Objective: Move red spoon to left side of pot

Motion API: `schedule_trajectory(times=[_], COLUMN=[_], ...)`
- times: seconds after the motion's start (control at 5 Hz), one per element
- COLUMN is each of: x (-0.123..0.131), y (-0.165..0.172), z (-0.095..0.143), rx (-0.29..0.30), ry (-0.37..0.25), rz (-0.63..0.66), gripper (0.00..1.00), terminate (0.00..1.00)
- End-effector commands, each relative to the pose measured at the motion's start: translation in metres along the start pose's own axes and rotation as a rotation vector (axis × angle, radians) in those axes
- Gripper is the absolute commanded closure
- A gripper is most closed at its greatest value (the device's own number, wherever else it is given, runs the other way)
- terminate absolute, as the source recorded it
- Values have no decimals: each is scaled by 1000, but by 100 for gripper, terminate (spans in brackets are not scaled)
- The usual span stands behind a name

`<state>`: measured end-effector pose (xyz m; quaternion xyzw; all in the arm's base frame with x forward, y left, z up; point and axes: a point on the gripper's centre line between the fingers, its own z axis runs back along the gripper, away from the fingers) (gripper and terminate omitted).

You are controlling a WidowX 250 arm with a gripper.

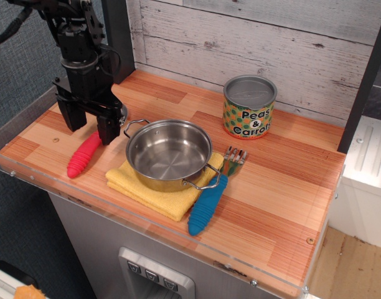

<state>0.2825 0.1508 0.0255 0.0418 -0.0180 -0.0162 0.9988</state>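
I saw the red spoon lying flat on the desk, just left of the pot, which sat on a yellow cloth. The gripper stood over the spoon's upper end with its jaws apart, gripping nothing. A blue-handled fork lay right of the pot.

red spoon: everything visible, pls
The red spoon lies flat on the wooden counter, left of the pot, handle pointing toward the front-left edge. The thick red handle looks ribbed and rubbery. Its bowl end is hidden behind the open gripper, whose fingers straddle that end without clearly clamping it.
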Motion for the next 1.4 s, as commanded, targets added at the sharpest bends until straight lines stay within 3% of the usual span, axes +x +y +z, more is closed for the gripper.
schedule_trajectory(times=[0.0, 0.4, 0.8, 1.0, 1.2], x=[-13, -9, 1, 1, 1], y=[9, 1, -32, -45, -63], z=[50, 73, 89, 92, 95], rx=[79, 54, -26, -37, -80], ry=[-101, -137, -140, -143, -153], rz=[74, 108, 138, 141, 148], gripper=[0, 0, 0, 0, 0], terminate=[0, 0, 0, 0, 100])
